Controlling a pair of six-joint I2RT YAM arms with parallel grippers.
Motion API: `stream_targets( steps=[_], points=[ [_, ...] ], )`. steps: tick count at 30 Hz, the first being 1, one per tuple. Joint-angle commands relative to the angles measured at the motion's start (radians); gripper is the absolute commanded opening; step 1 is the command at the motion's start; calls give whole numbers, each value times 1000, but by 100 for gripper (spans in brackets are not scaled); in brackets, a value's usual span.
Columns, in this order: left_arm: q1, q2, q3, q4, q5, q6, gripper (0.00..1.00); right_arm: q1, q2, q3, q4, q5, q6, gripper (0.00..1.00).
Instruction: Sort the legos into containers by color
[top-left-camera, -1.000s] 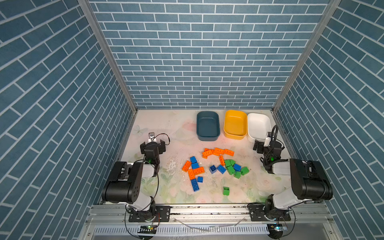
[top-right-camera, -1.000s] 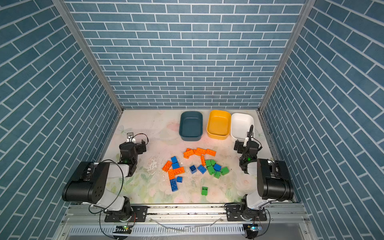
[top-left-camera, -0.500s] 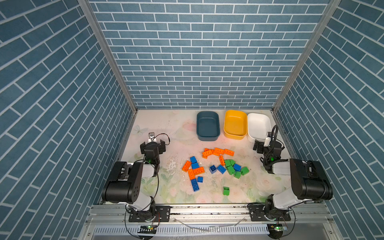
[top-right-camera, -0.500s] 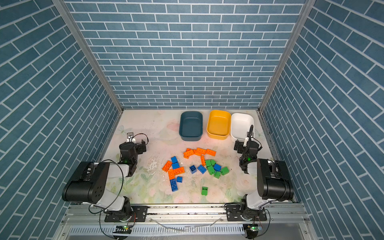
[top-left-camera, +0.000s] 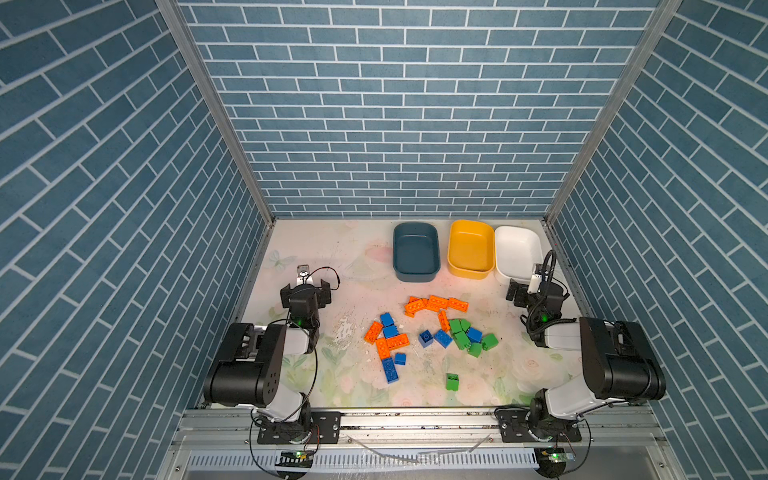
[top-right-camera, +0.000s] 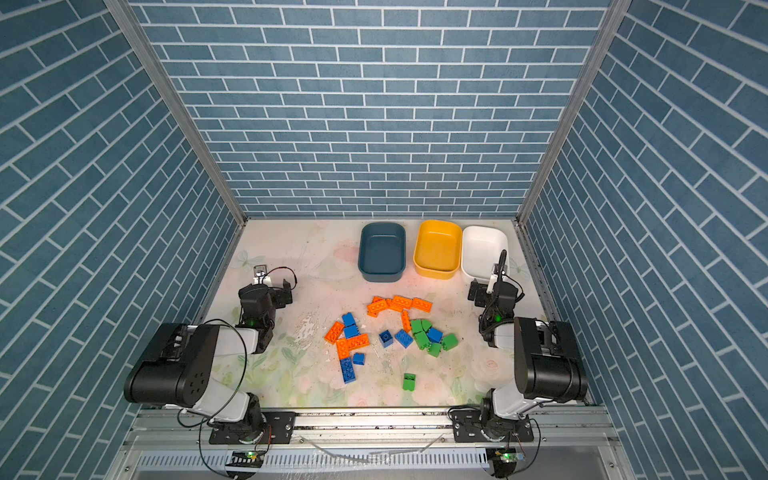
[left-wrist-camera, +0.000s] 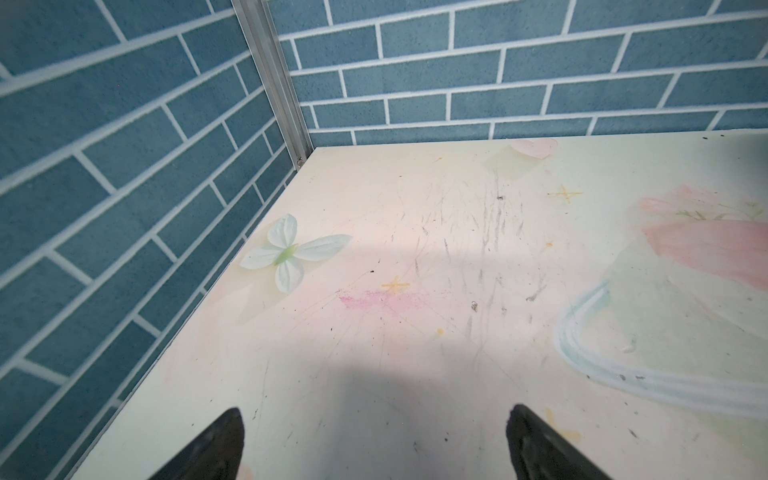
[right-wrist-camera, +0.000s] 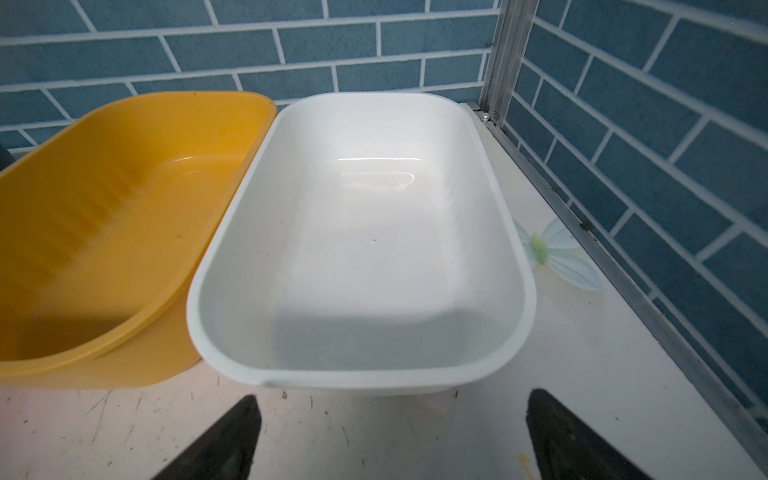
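Note:
The legos lie loose mid-table in both top views: orange ones (top-left-camera: 436, 303), blue ones (top-left-camera: 390, 331), green ones (top-left-camera: 464, 337), and a lone green brick (top-left-camera: 452, 381) nearer the front. At the back right stand the containers: dark teal (top-left-camera: 415, 251), yellow (top-left-camera: 471, 249) and white (top-left-camera: 515, 253), all empty. My left gripper (top-left-camera: 306, 287) (left-wrist-camera: 375, 409) is open over bare table, far left of the pile. Just in front of the white tub's (right-wrist-camera: 361, 376) near rim, my right gripper (top-left-camera: 534, 291) (right-wrist-camera: 393, 395) is open and holds nothing. No legos show in either wrist view.
Blue brick-pattern walls close in the table on three sides, with metal corner posts (left-wrist-camera: 274, 83). Both arm bases sit on the front rail (top-left-camera: 415, 419). The yellow tub (right-wrist-camera: 124, 187) touches the white one's side.

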Motion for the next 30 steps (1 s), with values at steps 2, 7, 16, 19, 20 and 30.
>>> stream_targets(
  steps=[2,7,16,19,20,30],
  points=[
    [-4,2,7,11,1,8,99,2,2,-5,23,14,-15,99],
    [-4,1,7,13,1,8,99,3,2,-6,24,12,-17,99],
    [-8,-82,44,-118,65,39,99,2,-64,22,-88,19,-7,99],
    [-17,-188,111,-309,6,33,99,3,-163,70,-243,-1,-24,99],
    [-30,-218,133,-366,-32,19,99,3,-199,85,-290,-18,-24,99],
    [-203,-240,488,-819,-201,-245,99,2,-284,371,-736,-277,128,99]
  ],
)
